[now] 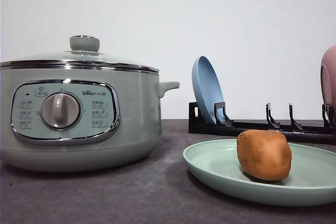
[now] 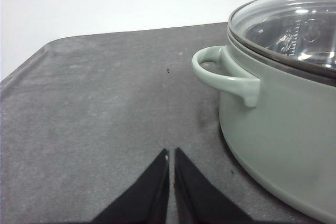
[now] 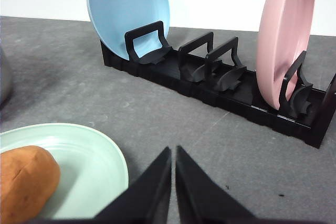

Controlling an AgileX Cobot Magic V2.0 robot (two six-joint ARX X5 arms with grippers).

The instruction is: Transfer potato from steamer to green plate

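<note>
Nearest to me, the potato (image 1: pixel 264 155) lies on the green plate (image 1: pixel 210 167), which sits flat on the dark worktop (image 1: pixel 131 192); the left end effector (image 2: pixel 171 153) and the right end effector (image 3: pixel 174 150) both have their fingers pressed together, holding nothing, low over the worktop. A little further, on the left, stands the steamer (image 1: pixel 136 114) with its glass lid (image 1: pixel 79 56) on. Behind, a black rack (image 3: pixel 236 93) holds a blue plate (image 3: pixel 126 9) and a pink plate (image 3: pixel 283 40) upright.
</note>
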